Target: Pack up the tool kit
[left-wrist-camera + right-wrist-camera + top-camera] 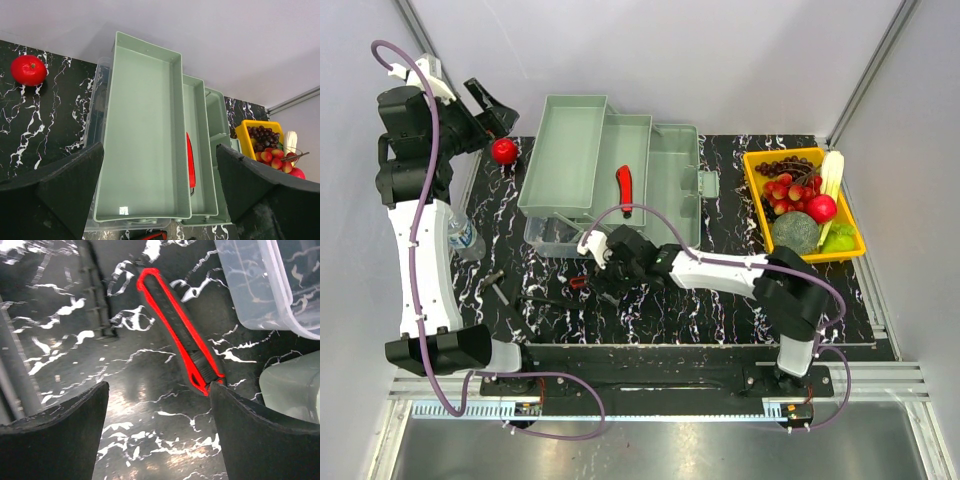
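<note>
The large translucent pale grey-green plastic toolbox (565, 150) stands open at the back middle of the black, white-veined table (720, 310), its trays fanned out in steps. One red-handled hand tool (625, 185) already lies in the middle tray. Just in front of the box, a slim red-and-black-handled tool (180, 335) lies on the table. The right gripper (158, 390) hangs low over it with its fingers apart, and the handle's near end is just beside one finger, so the step in hand looks like picking up this tool. I judge the next move calls for a small shift to bring the handle between the fingers, then closing and lifting toward a tray. The left gripper (160, 150) is raised at the back left, spread wide and empty. Only the right wrist view shows how the handle lies against the fingers; from above the wrist hides most of it. The left wrist view looks into the bare largest tray. The top view places the darker loose tools (500, 290) left of the target, and the yellow plastic tray of fruit (810, 256) well to the right.
</note>
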Motion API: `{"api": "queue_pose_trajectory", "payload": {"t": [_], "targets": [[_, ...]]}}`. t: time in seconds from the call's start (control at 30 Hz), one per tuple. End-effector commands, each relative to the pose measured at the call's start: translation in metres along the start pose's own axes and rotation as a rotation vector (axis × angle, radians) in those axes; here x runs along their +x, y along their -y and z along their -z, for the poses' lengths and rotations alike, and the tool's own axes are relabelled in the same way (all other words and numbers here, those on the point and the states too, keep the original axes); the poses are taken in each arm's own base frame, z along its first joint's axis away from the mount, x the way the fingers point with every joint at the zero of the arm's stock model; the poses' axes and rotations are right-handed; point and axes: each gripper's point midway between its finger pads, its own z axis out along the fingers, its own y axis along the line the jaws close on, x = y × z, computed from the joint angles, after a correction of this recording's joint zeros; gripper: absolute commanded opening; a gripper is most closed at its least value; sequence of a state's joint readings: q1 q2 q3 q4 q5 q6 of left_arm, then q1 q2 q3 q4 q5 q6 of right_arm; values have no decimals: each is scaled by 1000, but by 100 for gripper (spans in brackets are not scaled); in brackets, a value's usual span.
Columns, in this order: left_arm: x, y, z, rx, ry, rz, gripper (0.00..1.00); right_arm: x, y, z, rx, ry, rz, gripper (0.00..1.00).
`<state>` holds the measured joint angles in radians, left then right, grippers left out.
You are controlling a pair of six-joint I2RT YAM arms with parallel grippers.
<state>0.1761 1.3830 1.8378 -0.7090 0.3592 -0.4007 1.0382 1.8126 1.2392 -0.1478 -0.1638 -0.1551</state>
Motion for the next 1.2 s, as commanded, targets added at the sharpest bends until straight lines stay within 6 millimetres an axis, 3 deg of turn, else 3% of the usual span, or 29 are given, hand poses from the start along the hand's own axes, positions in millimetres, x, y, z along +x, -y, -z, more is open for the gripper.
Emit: {"api": "queue_pose_trajectory", "payload": {"t": [0.0,0.33,0.6,0.83,0.93,0.97,1.03,1.17], "targets": [[-10,1,-3,10,35,1,99,-20,27,-18,135,108,71,88],[-8,-1,-5,5,29,2,99,1,34,-52,140,79,111,88],[-7,-1,-5,5,28,-2,99,24,23,-70,71,6,76,86],[-5,-4,-4,-5,27,-3,99,38,15,-58,51,-27,18,74],[-3,-4,-5,-6,23,1,99,45,15,-46,69,-39,3,61],[-3,-4,-5,-6,23,1,99,48,15,-42,70,-44,11,51],[-3,-5,-5,-6,22,4,99,59,10,-35,47,-67,44,45],[-4,-1,-6,11,23,8,99,69,12,-33,56,-114,65,54]]}}
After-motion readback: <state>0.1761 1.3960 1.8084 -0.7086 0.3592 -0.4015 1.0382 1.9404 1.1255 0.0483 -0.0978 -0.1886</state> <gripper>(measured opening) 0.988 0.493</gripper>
